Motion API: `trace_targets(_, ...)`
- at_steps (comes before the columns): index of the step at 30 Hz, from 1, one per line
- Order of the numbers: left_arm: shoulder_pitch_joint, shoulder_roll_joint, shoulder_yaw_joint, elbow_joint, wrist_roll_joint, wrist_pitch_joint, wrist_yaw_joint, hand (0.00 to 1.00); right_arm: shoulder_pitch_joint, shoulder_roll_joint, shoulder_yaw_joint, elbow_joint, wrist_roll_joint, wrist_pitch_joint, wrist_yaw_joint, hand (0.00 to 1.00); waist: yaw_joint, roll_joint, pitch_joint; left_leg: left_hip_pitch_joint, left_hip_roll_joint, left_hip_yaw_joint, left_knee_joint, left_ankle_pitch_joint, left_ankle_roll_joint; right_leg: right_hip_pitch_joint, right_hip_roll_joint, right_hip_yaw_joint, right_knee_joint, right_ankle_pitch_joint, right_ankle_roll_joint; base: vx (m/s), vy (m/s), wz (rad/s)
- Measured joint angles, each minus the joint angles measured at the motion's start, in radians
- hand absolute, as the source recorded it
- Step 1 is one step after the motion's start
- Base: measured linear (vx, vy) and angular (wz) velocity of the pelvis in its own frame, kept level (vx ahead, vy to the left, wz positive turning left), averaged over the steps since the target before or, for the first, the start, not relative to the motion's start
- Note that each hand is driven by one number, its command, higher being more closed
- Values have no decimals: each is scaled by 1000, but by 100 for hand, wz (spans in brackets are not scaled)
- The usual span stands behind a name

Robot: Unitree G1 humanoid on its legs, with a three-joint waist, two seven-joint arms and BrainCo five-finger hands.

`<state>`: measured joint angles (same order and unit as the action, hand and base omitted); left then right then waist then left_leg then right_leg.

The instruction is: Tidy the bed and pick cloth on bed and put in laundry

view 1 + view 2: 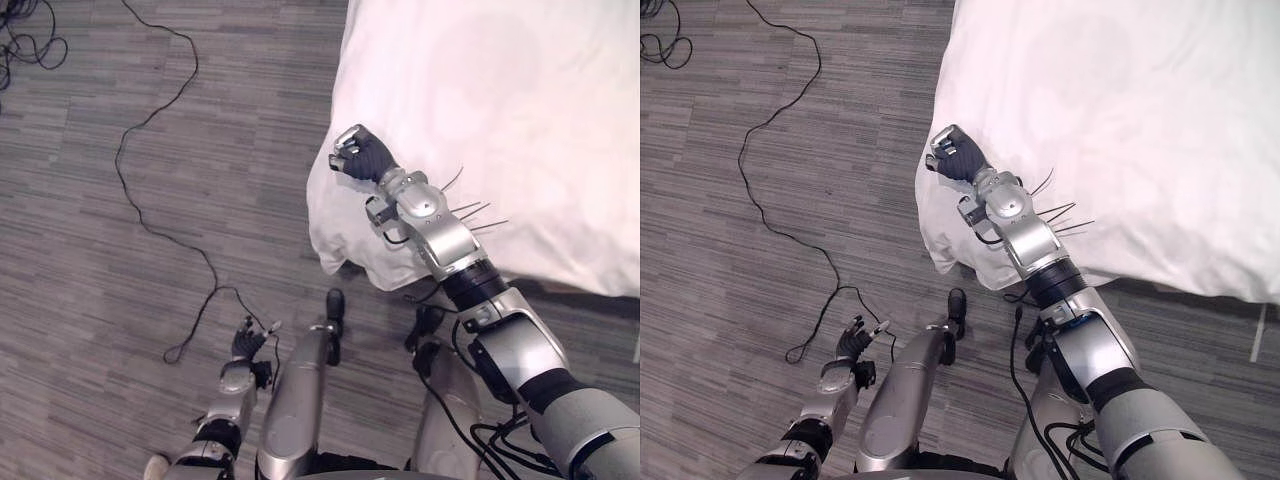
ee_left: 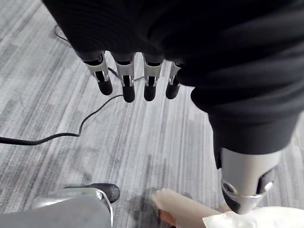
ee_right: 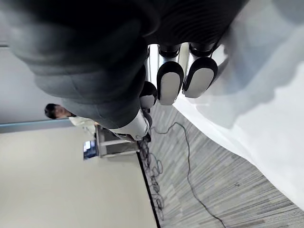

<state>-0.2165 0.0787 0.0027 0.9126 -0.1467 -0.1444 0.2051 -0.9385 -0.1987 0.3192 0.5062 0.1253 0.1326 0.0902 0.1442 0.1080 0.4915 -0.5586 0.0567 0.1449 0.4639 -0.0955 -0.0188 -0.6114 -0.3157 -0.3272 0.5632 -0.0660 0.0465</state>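
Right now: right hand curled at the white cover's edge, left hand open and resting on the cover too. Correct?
One thing is off. The left hand is open, but it is not on the white cover. It hangs low over the grey floor, apart from the cover, as the left eye view shows. The right hand is indeed curled at the cover's edge.

Soft, even light around me; the white bed [image 1: 520, 90] glows almost washed-out, shadowing the floor [image 1: 570, 292] under its edge.
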Motion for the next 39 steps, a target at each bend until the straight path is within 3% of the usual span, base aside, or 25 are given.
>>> trace_targets(5, 2, 1, -1, -1, -1, -34, -41, 0, 44, 21, -8, 109, 56, -111, 48, 100, -27, 0, -1, 24, 38, 43, 24, -17, 1, 24, 2, -2, 5, -15, 18, -59, -49, -9)
trace_targets(7, 10, 5, -11, -1, -1, -51, -60, 0, 64, 20, -8, 181, 106, -158, 70, 100, -36, 0, -1, 80, 47, 59, 1, -12, -7, 81, 10, -5, -21, -10, 25, 4, -60, -9)
trace_targets(10, 61, 30, -22, -26, 0, -72, -96, 0, 174, 11, -39, 224, 174, -224, 171, 100, -70, -6, -2, 193, 50, 58, -75, -5, -18, 221, 51, -25, -154, 37, 39, 41, 11, -17)
trace_targets(11, 86, 51, -22, -49, 0, -71, -104, 0, 252, -6, -48, 193, 183, -242, 222, 100, -82, -21, -6, 239, 51, 66, -123, -1, -23, 264, 65, -25, -221, 60, 46, 104, 30, -30)
trace_targets(14, 134, 90, -17, -73, 0, -55, -118, 0, 518, -58, -32, 36, 183, -234, 298, 100, -91, -69, -24, 333, 56, 122, -231, 12, -44, 360, 104, -25, -388, 138, 45, 163, 36, -52)
trace_targets(15, 174, 104, -6, -70, 2, -44, -116, 0, 632, -65, -10, -35, 178, -222, 320, 100, -111, -105, -50, 368, 57, 149, -266, 17, -50, 394, 117, -21, -448, 171, 47, 149, 25, -44)
trace_targets(18, 216, 121, -1, 9, 11, -9, -111, 0, 820, -76, 32, -261, 182, -224, 367, 100, -166, -180, -116, 473, 71, 194, -324, 48, -45, 488, 156, 8, -551, 220, 38, 205, 16, -58)
trace_targets(19, 217, 118, -2, 19, 17, -6, -111, 0, 834, -77, 34, -302, 190, -228, 372, 100, -169, -189, -132, 493, 74, 202, -332, 50, -48, 503, 161, 13, -559, 221, 38, 217, -16, -42)
trace_targets(21, 224, 102, -12, 46, 46, 5, -111, 0, 847, -67, 21, -457, 254, -259, 371, 100, -169, -202, -225, 546, 83, 222, -370, 53, -52, 540, 184, 27, -589, 222, 35, 167, -28, -23)
trace_targets(25, 244, 82, -20, 62, 72, 10, -108, 0, 757, -23, -59, -558, 329, -311, 353, 100, -158, -179, -289, 624, 81, 240, -419, 54, -59, 602, 192, 33, -605, 217, 36, 92, 11, -9)
trace_targets(28, 243, 86, -43, 73, 80, 11, -109, 0, 672, -22, -89, -552, 335, -313, 285, 100, -152, -170, -287, 600, 77, 239, -403, 47, -55, 586, 181, 35, -595, 216, 36, -61, 60, 4)
trace_targets(30, 221, 86, -45, 70, 79, 11, -111, 0, 559, -22, -112, -501, 334, -312, 232, 100, -152, -153, -239, 540, 83, 236, -335, 30, -44, 535, 170, 38, -546, 208, 30, -155, 32, 7)
trace_targets(32, 143, 84, -70, 57, 70, 5, -112, 0, 343, -39, -197, -374, 332, -314, 143, 100, -155, -123, -123, 416, 96, 214, -193, -8, -22, 434, 154, 39, -455, 200, 24, -328, 34, 17)
trace_targets(33, 115, 81, -90, 50, 65, 3, -113, 0, 276, -55, -228, -321, 332, -314, 110, 100, -151, -96, -89, 366, 101, 210, -151, -16, -15, 394, 147, 39, -436, 201, 24, -470, 74, 14)
trace_targets(34, 79, 68, -124, 49, 46, -6, -113, 0, 195, -93, -261, -202, 336, -315, 60, 100, -135, -53, -65, 282, 101, 210, -109, -35, -13, 312, 135, 43, -408, 196, 31, -319, 56, -1)
trace_targets(37, 55, 54, -131, 49, 30, -21, -112, 0, 142, -134, -282, -13, 339, -298, -24, 100, -124, -15, -35, 208, 101, 210, -74, -38, -9, 233, 124, 55, -376, 194, 43, -173, 28, -6)
trace_targets(39, 43, 49, -159, 50, 24, -23, -113, 0, 148, -164, -332, 173, 382, -280, -90, 100, -123, -5, -25, 170, 108, 210, -22, -47, 0, 177, 120, 69, -306, 179, 25, -56, 29, -8)
